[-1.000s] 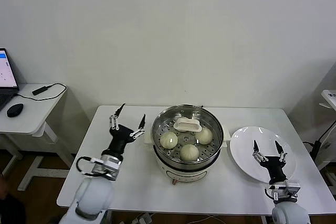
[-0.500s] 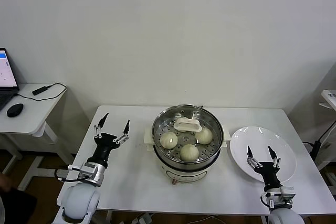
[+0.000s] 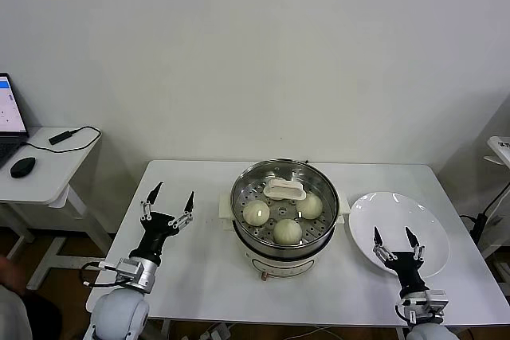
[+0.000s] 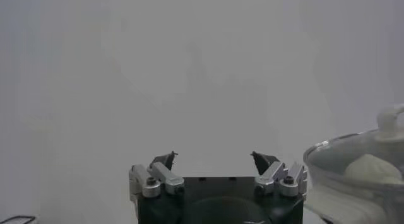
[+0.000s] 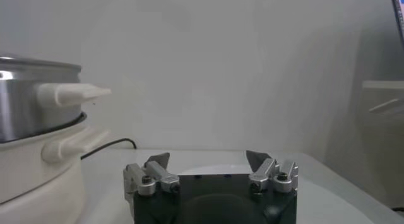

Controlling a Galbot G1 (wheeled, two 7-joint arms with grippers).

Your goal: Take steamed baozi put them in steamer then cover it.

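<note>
I am looking at the steamer in the middle of the table, the cover sitting on it and three baozi showing through the glass. I am holding both arms at the near edge: left pincer spread open and empty to the left of the pot, right pincer likewise open over the plate. I am judging the work still to be done, so I am keeping both clear. A fourth bun may be hiding under the handle; I cannot tell
</note>
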